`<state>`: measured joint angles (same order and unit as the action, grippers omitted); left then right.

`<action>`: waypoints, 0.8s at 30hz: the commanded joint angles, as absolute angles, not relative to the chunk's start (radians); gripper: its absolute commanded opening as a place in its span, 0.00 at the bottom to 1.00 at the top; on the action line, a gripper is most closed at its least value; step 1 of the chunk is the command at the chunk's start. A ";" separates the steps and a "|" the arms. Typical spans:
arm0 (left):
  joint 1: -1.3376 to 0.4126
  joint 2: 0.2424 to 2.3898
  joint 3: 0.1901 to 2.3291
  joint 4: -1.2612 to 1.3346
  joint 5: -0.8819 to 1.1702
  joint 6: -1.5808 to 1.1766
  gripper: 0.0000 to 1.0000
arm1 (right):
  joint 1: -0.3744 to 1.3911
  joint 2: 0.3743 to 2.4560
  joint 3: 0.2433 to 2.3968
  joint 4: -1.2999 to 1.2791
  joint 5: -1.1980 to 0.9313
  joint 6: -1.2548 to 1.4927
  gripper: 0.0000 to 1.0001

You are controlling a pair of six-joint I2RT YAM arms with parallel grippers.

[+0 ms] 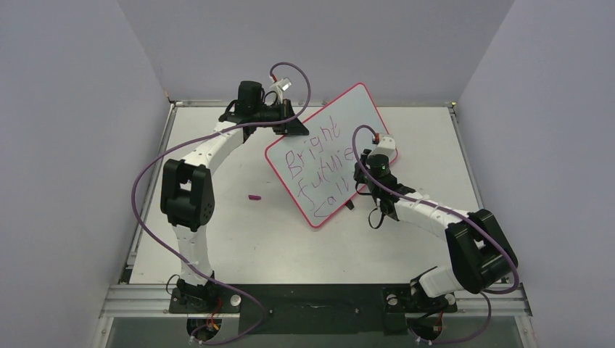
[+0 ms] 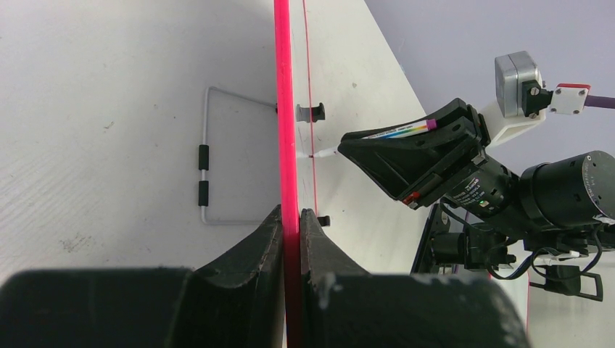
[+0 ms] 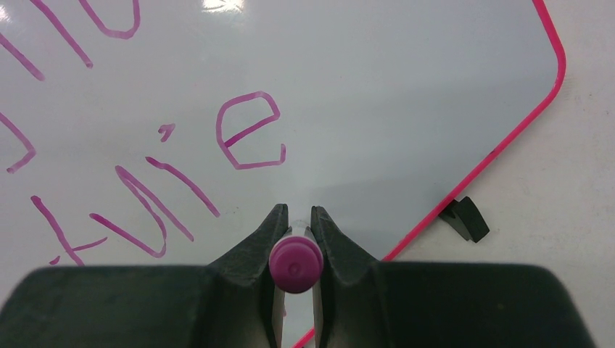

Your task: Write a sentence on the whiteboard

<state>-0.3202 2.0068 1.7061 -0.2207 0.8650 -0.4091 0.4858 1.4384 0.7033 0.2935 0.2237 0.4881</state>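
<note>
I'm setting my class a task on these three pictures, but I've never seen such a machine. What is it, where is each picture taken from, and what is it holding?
These are two robot arms bolted to a table, each ending in two fingers. The wide picture looks down from above and behind; the other two come from a camera on each wrist. The left arm's fingers clamp the edge of the pink-framed whiteboard. The right arm's fingers grip a purple marker, its tip at the board. The sentence reads "Bright future", with a third line begun. A small magenta piece lies on the table.
</note>
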 commanded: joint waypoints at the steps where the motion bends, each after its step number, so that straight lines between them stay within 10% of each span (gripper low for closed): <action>1: -0.328 1.942 1.721 -0.119 0.912 -0.371 0.00 | 0.512 1.450 0.705 0.342 0.156 0.530 0.00; 24: -0.330 1.936 1.718 -0.119 0.910 -0.371 0.00 | 0.521 1.384 0.609 0.312 0.197 0.549 0.00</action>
<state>-0.3191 2.0068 1.7058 -0.2207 0.8642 -0.4103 0.5133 1.3956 0.6178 0.3351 0.2150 0.5331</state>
